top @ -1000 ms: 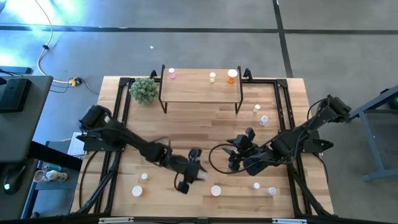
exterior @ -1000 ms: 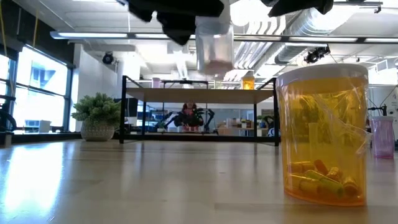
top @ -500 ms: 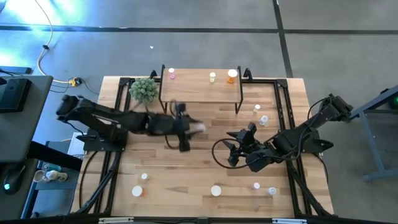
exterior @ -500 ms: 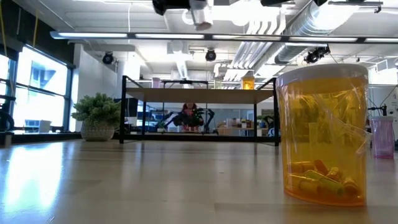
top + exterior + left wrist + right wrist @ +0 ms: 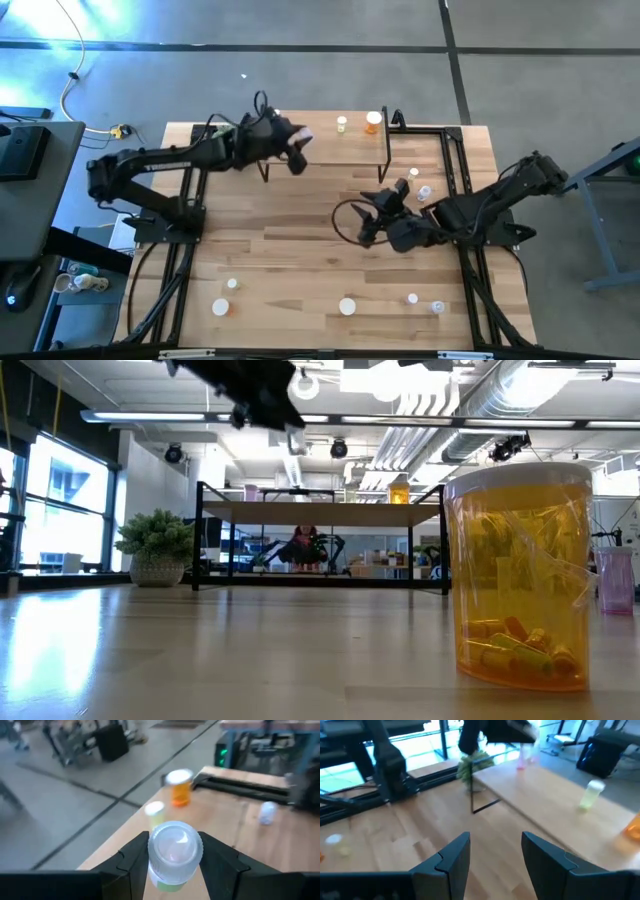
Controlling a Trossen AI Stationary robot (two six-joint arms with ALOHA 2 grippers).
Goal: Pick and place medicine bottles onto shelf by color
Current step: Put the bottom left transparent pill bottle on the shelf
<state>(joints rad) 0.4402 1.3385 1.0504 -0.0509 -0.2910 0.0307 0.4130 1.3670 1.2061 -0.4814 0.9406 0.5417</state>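
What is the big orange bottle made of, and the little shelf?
The orange bottle looks like clear, glossy plastic: capsules show through its wall. The shelf seems to have a pale wooden top with a matte grain, on thin black legs, probably metal.

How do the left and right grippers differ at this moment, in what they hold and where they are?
The left gripper is shut on a whitish white-capped bottle; the right gripper stands open with nothing between its fingers. In the high view the left gripper is over the shelf, near its left end, while the right gripper sits above the open tabletop in front of the shelf. Both are dark two-finger grippers.
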